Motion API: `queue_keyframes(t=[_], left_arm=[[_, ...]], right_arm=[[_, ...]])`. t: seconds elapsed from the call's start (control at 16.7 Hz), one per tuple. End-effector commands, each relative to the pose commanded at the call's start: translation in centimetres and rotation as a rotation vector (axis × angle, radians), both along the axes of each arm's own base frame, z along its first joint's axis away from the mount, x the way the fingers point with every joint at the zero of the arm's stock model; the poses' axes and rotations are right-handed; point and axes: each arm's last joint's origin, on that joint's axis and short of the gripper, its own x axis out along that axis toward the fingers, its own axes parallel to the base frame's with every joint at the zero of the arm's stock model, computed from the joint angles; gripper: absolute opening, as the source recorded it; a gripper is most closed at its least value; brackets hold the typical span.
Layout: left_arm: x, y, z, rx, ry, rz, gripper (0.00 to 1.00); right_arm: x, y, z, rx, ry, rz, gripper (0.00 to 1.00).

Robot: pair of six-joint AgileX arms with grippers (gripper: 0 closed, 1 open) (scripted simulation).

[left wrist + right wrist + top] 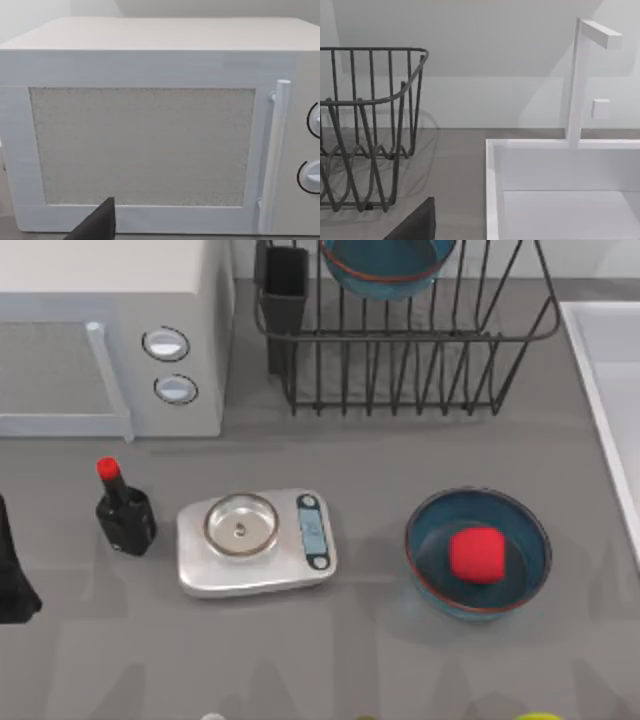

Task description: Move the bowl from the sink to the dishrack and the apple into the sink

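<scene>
Your apple (pixel 476 555) sits in a blue bowl (pixel 430 565) upright on the worktop (pixel 380 470); another bowl (pixel 385 275) stands tilted in the dishrack (pixel 420 350). Both hands are empty.

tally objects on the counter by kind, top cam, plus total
Blue bowls: 2, one on the table, one in the dishrack
Apple: 1
Dishrack: 1
Sink: 1
Microwave: 1
Kitchen scale: 1
Red-capped black bottle: 1
Total: 8
</scene>
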Motion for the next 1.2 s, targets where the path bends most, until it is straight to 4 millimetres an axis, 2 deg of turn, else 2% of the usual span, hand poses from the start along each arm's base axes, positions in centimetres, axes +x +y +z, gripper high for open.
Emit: queue_keyframes(t=[0.42, 0.54, 0.72, 0.96, 1.2], left_arm=[[0.0, 0.0, 0.0, 0.0, 0.0, 0.0, 1.0], [0.0, 0.0, 0.0, 0.0, 0.0, 0.0, 1.0], [0.0, 0.0, 0.0, 0.0, 0.0, 0.0, 1.0], [0.0, 0.0, 0.0, 0.0, 0.0, 0.0, 1.0], [0.0, 0.0, 0.0, 0.0, 0.0, 0.0, 1.0]], right_arm=[[0.0, 0.1, 0.4, 0.009, 0.027, 0.006, 1.0], [0.2, 0.3, 1.3, 0.03, 0.09, 0.022, 1.0], [1.0, 0.9, 3.7, 0.073, 0.234, 0.059, 1.0], [4.2, 2.4, 7.3, 0.126, 0.513, 0.106, 1.0], [9.0, 5.2, 9.9, 0.147, 0.801, 0.134, 1.0]])
